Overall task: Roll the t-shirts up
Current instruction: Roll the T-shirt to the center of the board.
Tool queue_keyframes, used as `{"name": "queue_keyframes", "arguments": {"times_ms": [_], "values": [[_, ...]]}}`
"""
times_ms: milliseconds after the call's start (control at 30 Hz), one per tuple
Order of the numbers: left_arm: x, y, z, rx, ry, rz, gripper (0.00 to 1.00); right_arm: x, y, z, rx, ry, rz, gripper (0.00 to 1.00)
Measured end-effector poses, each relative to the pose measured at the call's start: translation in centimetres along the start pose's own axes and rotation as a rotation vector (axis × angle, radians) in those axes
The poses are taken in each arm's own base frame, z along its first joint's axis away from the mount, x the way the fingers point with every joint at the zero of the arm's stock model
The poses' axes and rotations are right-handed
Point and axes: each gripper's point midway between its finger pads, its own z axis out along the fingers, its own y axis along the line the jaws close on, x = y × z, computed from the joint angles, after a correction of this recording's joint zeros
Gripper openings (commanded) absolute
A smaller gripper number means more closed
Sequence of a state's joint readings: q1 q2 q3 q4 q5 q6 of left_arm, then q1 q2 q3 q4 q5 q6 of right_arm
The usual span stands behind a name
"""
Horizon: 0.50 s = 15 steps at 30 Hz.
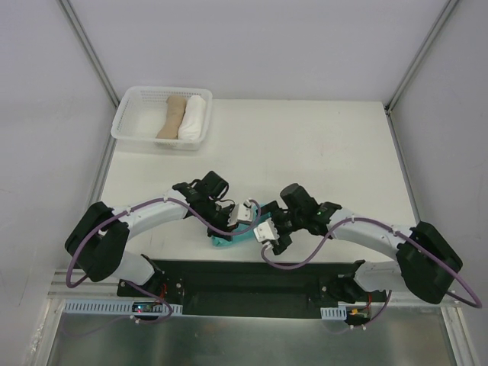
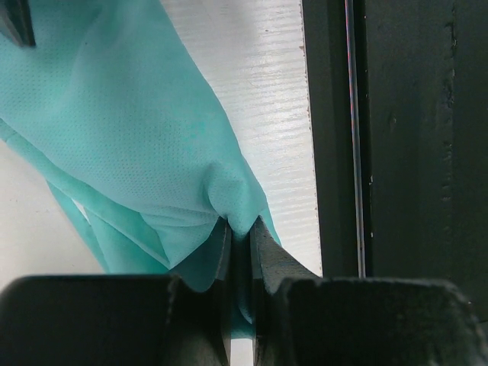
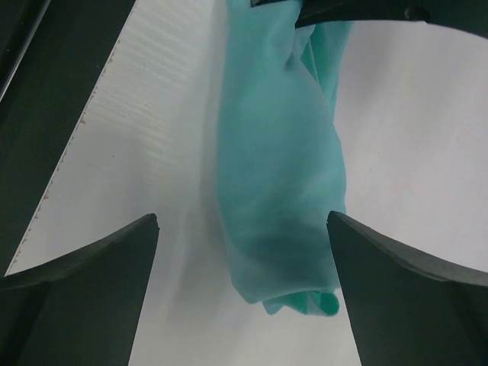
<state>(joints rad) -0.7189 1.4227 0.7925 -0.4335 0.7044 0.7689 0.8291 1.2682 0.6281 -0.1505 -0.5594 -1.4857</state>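
On the white counter (image 1: 305, 152), near its front edge, both arms bent inward over the bunched teal t-shirt (image 1: 231, 239). It looked mid-roll: the left gripper (image 2: 240, 229) pinched a fold of the cloth, while the right gripper (image 3: 242, 221) hung wide open over the bundle and would probably need to close on it next.

White desk (image 1: 320, 145) fills the view, bare across the middle and right. Up in the far left corner sits a white basket (image 1: 122, 118), right at the desk's edge. Down at the near edge, a teal t-shirt (image 1: 227, 241) is bunched into a long roll, just beside the black strip (image 1: 252, 276) along the front. Part of the cloth is drawn up off the surface; how much still rests flat is hard to tell.
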Motion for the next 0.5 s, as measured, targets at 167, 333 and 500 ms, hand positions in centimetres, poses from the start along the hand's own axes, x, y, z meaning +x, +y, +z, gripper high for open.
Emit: {"name": "queue_keyframes", "arguments": {"times_ms": [167,333,500], "values": [[0.1,-0.1,0.0,0.005,0.001,-0.003,0.00,-0.1,-0.4,1.7,0.003,0.004,-0.043,0.99],[0.3,-0.2,-0.2,0.010,0.002,-0.020,0.00,0.9,-1.1,2.9,0.028,0.045,-0.048,0.85],[0.3,0.0,-0.4,0.008,-0.008,-0.034,0.00,2.1,-0.8,3.6,0.015,0.083,-0.044,0.30]]}}
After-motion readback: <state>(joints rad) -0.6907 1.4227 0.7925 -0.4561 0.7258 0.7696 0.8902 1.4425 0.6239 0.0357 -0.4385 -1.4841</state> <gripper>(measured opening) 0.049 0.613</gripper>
